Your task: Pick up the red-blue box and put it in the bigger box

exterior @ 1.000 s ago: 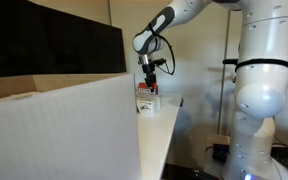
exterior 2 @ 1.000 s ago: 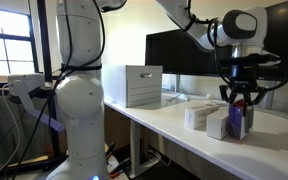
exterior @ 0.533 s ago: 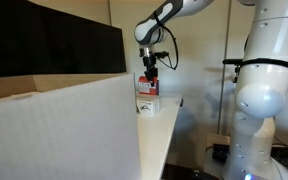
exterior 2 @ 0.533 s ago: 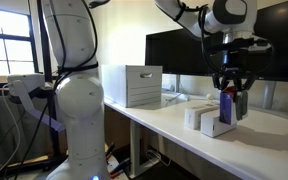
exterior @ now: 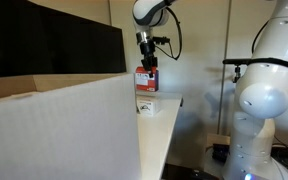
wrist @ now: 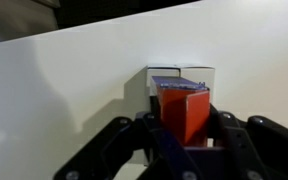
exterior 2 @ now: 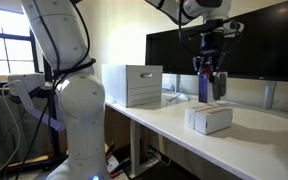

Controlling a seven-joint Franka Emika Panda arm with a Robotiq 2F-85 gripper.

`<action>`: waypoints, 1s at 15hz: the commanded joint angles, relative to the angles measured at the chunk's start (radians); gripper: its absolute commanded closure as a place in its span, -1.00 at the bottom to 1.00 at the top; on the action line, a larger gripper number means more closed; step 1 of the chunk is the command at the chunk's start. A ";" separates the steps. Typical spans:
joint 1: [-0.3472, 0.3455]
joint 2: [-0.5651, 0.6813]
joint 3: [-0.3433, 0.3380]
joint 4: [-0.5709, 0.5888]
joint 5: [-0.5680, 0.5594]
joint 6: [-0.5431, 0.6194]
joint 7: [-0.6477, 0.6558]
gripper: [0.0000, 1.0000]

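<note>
Up above the white table [exterior 2: 164,125], the gripper [exterior: 147,68] has its fingers [wrist: 227,135] clamped tight on the red-blue box [exterior: 146,81]. That box hangs in the air right over a small flat white box [exterior 2: 209,119], not touching it. Over in an exterior view, the bigger box [exterior: 54,130] fills the foreground, well apart from the gripper, with a dark monitor [exterior: 44,45] behind it.

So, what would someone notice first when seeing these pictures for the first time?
The red-blue box hangs in the air, clamped in the gripper, high above the table. Below it a small white box lies on the table. The bigger box fills the foreground in an exterior view.
</note>
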 commanded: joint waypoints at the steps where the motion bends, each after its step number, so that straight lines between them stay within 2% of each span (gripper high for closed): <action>1: 0.035 -0.063 0.046 -0.001 0.031 -0.045 0.088 0.68; 9: 0.127 -0.079 0.163 0.053 0.085 -0.057 0.217 0.68; 15: 0.182 -0.069 0.232 0.132 0.089 -0.118 0.245 0.68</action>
